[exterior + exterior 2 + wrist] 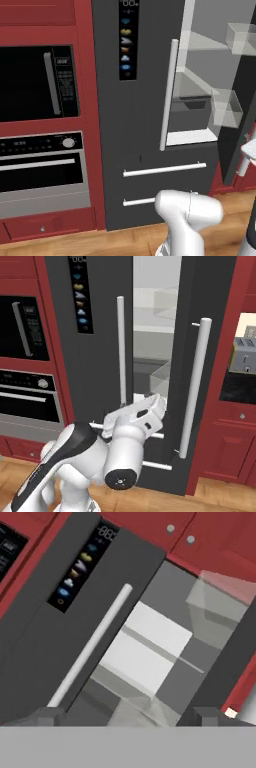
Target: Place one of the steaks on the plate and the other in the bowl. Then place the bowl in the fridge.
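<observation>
Your claw (pixel 128 716) stands apart, holding nothing, facing the fridge (pixel 45 657) (right door swung wide), whose pale shelves (pixel 145 647) lie straight ahead beyond the fingertips (pixel 47 716).

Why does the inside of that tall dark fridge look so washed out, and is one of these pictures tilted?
Left base view: the dark grey double-door fridge has flat, even light and pale shelves inside, with no hard shadows. Hand view: the frame is rolled, so its long silver bar handle runs diagonally and looks soft-edged. Right base view: everything stands upright.
</observation>
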### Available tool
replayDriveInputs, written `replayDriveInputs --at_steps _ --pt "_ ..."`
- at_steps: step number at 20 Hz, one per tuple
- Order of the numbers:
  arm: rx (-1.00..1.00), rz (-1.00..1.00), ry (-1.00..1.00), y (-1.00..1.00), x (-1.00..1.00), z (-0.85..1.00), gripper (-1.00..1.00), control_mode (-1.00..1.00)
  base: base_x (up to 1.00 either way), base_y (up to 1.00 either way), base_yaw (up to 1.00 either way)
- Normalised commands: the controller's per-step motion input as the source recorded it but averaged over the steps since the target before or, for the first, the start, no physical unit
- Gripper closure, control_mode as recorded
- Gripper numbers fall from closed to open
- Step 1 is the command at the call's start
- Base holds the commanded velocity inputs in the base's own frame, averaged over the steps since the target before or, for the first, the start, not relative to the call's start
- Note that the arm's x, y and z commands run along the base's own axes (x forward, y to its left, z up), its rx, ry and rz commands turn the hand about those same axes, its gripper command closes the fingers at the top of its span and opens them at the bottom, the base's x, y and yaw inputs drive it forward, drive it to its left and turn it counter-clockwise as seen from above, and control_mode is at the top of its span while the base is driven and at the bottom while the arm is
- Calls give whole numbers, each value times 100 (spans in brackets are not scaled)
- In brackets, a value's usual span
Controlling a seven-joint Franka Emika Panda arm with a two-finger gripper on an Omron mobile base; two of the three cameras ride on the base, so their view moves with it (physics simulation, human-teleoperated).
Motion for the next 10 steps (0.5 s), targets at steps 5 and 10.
replayDriveInputs --at_steps 5,10 --pt "-42 -20 1 100 13 0 -100 -100 0 0 0" --pt "-54 -23 23 77 54 -1 -100 -100 0 0 0"
